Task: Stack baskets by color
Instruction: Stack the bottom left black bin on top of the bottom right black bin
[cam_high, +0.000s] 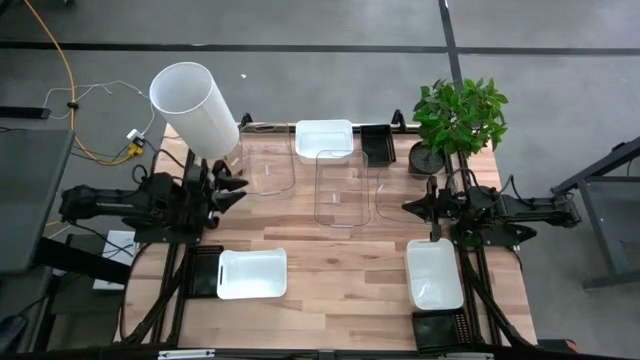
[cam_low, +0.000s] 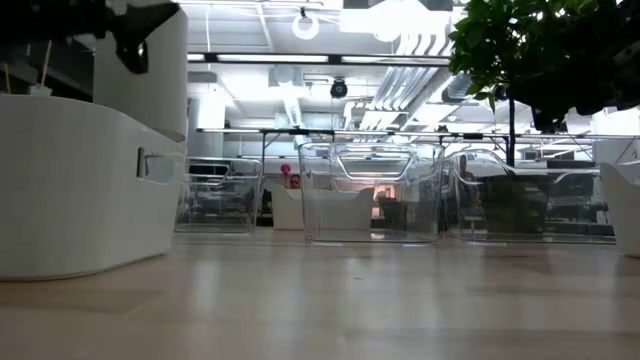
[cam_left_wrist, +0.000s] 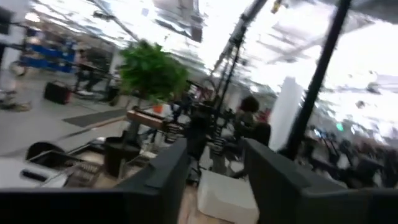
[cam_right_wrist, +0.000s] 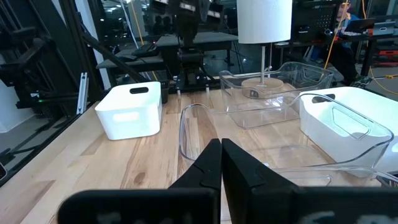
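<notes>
Your left end effector (cam_high: 232, 187) sits at the counter's (cam_high: 340, 255) left edge, just beside the clear basket (cam_high: 267, 165) at the back left. In the left wrist view its fingers (cam_left_wrist: 163, 174) stand apart with nothing between them.

Your right end effector (cam_high: 412, 207) is at the right side of the counter, at the edge of the clear basket on the right (cam_high: 398, 192). Its fingers (cam_right_wrist: 207, 165) are pressed together and grip nothing.

White baskets: one at the back centre (cam_high: 323, 139), one at the front left (cam_high: 252, 273), one at the front right (cam_high: 434, 273). All sit apart from each other, unstacked.

Clear baskets: three in a row across the middle of the counter; the central one (cam_high: 342, 187) touches the front of the back white basket.

Black baskets: one at the back, just right of the white one (cam_high: 377, 144); one beside the front-left white basket (cam_high: 204, 272); one at the front right edge (cam_high: 441, 329).

A white cylinder (cam_high: 194, 108) stands at the back left corner and a potted plant (cam_high: 458, 118) at the back right.
</notes>
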